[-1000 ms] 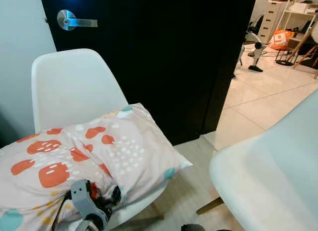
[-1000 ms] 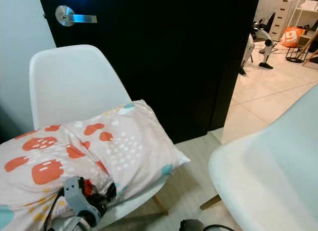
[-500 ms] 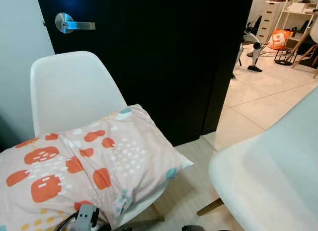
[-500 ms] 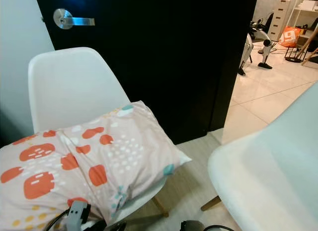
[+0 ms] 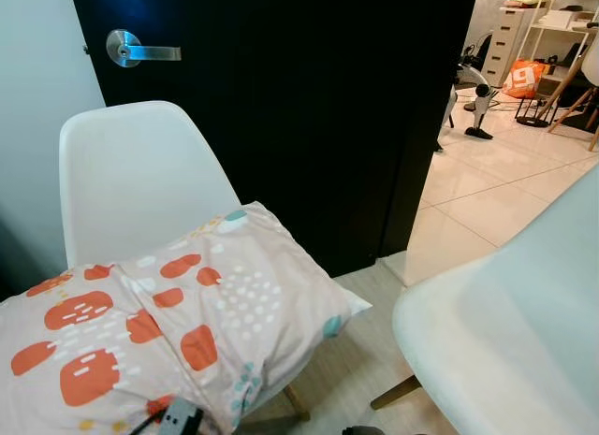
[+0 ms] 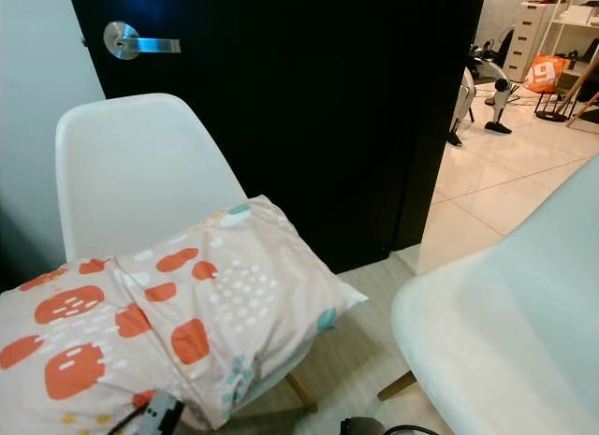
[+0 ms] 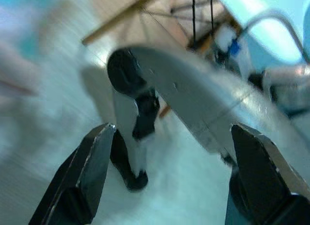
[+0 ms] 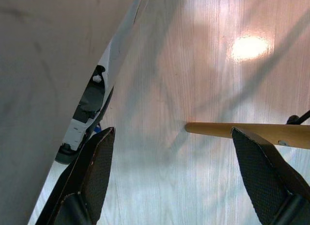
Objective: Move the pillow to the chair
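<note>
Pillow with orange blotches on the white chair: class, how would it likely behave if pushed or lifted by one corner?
The soft patterned fabric pillow looks puffy and creased, so probably floppy and light. It overhangs the white plastic chair, so a push might slide it off.

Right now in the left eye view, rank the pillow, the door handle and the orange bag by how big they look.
1. pillow, by far the largest.
2. door handle.
3. orange bag, close to the handle in apparent size; the bag sits much farther off, so true sizes stay unsure.
</note>
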{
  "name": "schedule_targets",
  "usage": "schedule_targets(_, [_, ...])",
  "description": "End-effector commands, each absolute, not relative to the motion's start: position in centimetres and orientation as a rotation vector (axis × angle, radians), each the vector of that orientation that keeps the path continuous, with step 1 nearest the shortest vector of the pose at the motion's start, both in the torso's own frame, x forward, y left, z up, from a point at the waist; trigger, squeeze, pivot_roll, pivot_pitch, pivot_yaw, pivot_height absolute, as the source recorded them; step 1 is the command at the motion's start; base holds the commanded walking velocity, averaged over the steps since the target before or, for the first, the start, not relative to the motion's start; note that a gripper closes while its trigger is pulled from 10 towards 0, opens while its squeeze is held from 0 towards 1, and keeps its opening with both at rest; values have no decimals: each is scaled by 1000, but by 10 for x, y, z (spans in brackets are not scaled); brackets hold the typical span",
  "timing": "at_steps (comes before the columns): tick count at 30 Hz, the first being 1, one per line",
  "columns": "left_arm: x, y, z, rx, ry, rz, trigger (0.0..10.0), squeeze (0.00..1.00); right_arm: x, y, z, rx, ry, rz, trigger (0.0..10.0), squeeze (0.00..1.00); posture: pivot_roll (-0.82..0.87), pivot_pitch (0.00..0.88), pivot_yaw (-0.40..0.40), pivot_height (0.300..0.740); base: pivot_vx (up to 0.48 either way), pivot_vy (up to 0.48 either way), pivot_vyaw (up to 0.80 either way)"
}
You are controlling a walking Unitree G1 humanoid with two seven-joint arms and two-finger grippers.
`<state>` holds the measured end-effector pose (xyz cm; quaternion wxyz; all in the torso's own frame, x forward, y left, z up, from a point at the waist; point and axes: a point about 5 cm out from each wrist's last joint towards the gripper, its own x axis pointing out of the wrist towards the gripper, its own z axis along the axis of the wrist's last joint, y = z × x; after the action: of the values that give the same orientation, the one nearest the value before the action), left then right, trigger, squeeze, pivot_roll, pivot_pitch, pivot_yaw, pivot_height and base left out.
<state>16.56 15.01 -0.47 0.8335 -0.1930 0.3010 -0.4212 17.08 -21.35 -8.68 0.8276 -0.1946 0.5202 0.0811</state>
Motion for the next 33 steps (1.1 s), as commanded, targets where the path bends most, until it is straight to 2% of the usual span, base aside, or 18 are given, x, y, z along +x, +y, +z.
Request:
schedule_targets(1, [163, 154, -5, -368, 648, -909, 10000, 0, 157, -198, -95, -397, 1155, 245, 10000, 0, -10, 37, -14, 435, 0, 0, 0])
schedule_targets(2, [171, 159, -7, -314, 656, -850, 10000, 0, 157, -199, -95, -399, 1159, 243, 10000, 0, -9, 36, -20, 435, 0, 0, 0])
schedule_targets(6, [178, 164, -6, -295, 645, -792, 10000, 0, 156, -200, -96, -401, 1162, 243, 10000, 0, -10, 38, -19, 435, 0, 0, 0])
schedule_targets(9, [205, 180, 1, -217, 558, -593, 10000, 0, 155, -201, -96, -402, 1165, 240, 10000, 0, -3, 42, -22, 435, 0, 0, 0])
schedule_targets(13, [221, 182, 14, -145, 450, -520, 10000, 0, 155, -201, -96, -404, 1164, 239, 10000, 0, -1, 42, -23, 435, 0, 0, 0])
schedule_targets(15, [232, 177, 22, -155, 369, -469, 10000, 0, 155, -201, -96, -405, 1162, 235, 10000, 0, 1, 49, -19, 435, 0, 0, 0])
schedule_targets(17, [232, 177, 22, -155, 369, -469, 10000, 0, 155, -201, -96, -405, 1162, 235, 10000, 0, 1, 49, -19, 435, 0, 0, 0])
schedule_targets(20, [245, 160, 32, -207, 276, -438, 10000, 0, 155, -201, -96, -399, 1158, 221, 10000, 0, -1, 51, -19, 435, 0, 0, 0])
schedule_targets(27, [260, 144, 33, -237, 243, -385, 10000, 0, 155, -201, -96, -385, 1150, 202, 10000, 0, -6, 53, -16, 449, 0, 0, 0])
schedule_targets(33, [268, 141, 36, -228, 225, -367, 10000, 0, 155, -203, -95, -385, 1153, 188, 10000, 0, -10, 45, -13, 468, 0, 0, 0])
